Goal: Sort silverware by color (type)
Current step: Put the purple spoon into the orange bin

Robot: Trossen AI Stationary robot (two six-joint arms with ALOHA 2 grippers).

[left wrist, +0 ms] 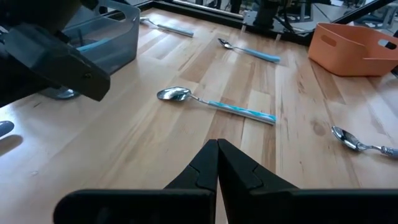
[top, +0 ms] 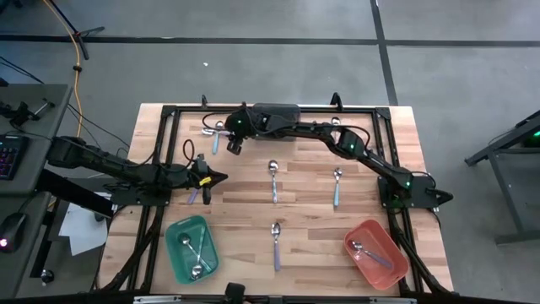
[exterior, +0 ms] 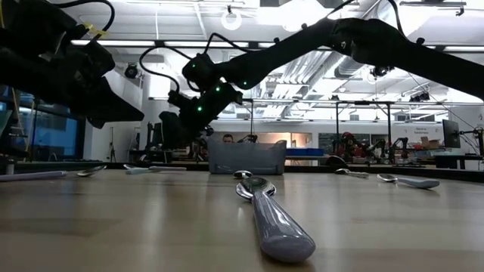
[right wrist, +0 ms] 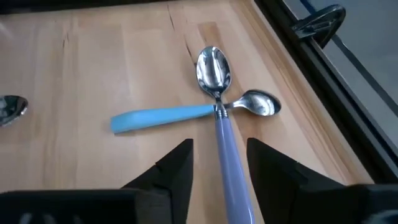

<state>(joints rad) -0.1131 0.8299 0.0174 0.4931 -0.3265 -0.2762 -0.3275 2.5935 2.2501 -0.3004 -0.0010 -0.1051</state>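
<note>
left gripper (top: 221, 176) sits pinched shut and empty at mid left, while the right gripper (top: 234, 145) hangs in the upper middle, fingers partly open over the purple spoon (right wrist: 225, 146), whose handle runs lengthwise between them, crossed over a blue spoon (right wrist: 163, 117).

A green bin (top: 191, 247) and a red bin (top: 376, 252) sit on the wooden table (top: 308, 228) — well apart.
</note>
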